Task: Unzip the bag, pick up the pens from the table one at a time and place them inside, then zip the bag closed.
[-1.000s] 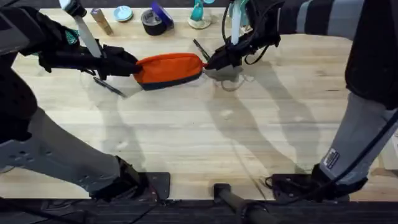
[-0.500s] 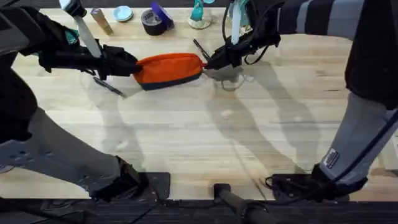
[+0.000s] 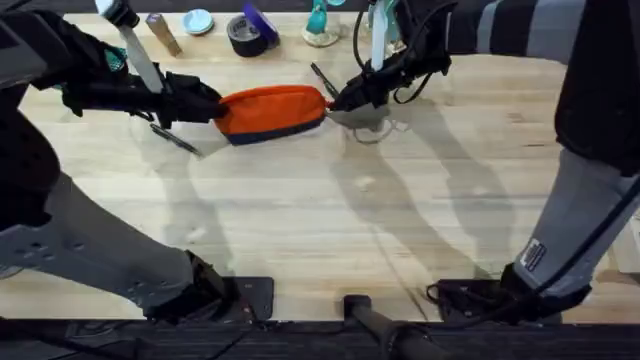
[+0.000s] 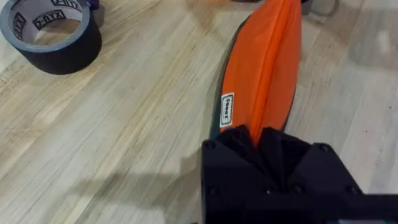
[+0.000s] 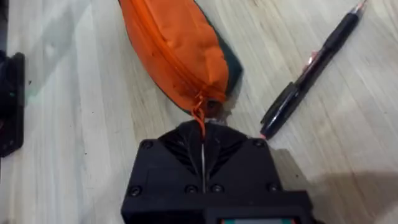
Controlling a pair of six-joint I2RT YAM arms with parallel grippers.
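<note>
The orange bag (image 3: 270,110) lies on the table (image 3: 330,210) at the back middle, its zipper closed. My left gripper (image 3: 212,106) is shut on the bag's left end; in the left wrist view the black fingers (image 4: 239,140) pinch the orange fabric (image 4: 264,68). My right gripper (image 3: 337,99) is shut on the zipper pull (image 5: 199,115) at the bag's (image 5: 177,50) right end. One dark pen (image 3: 322,78) lies just behind that end, also seen beside the bag (image 5: 311,68). Another pen (image 3: 176,139) lies in front of the left gripper.
Along the table's back edge stand a roll of dark tape (image 3: 250,33), (image 4: 53,34), a glue stick (image 3: 163,33), a round lid (image 3: 198,20) and a teal object (image 3: 318,22). The wide front half of the table offers free room.
</note>
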